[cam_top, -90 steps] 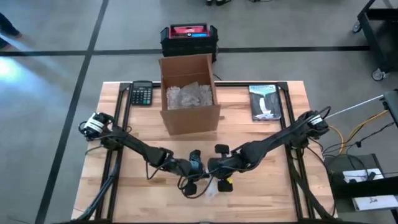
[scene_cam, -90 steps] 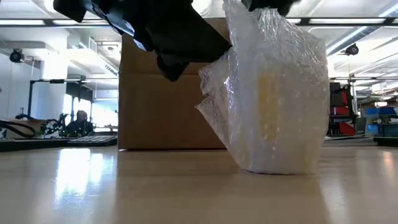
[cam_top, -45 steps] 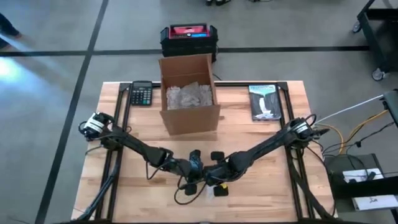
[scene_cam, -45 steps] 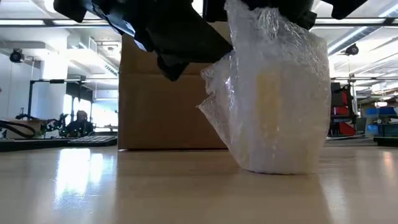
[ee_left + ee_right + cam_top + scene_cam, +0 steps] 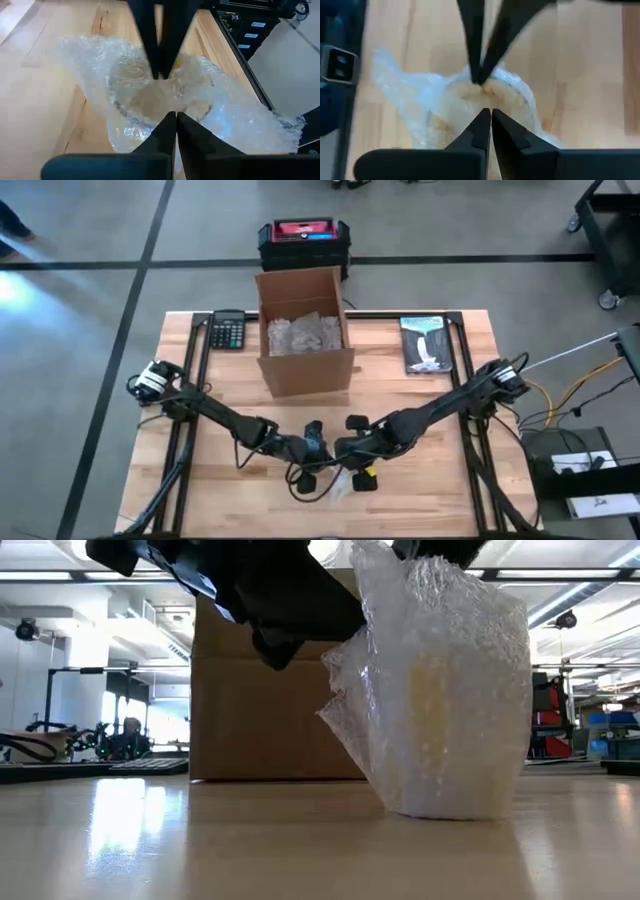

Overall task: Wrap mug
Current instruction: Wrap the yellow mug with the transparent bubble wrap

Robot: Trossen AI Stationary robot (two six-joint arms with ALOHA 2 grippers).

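Right now the mug [image 5: 432, 730] stands on the wooden table [image 5: 420, 400], near its front edge, and it is covered all around in bubble wrap [image 5: 440, 690]. Only a soft yellow shape shows through the wrap. Both arms meet just above it. The left gripper [image 5: 312, 464] has its two fingers pressed together with almost no gap, and they sit at the loose edge of the bubble wrap. The right gripper [image 5: 352, 463] comes in from the other side, and its fingers are pressed together too, right at the top of the bundle. I cannot tell if either one truly pinches the wrap. Behind the mug is an open cardboard box [image 5: 304, 340] with crumpled packing paper [image 5: 303, 332] inside. A calculator [image 5: 228, 330] lies beside the box, and a book [image 5: 425, 343] lies on the other side.
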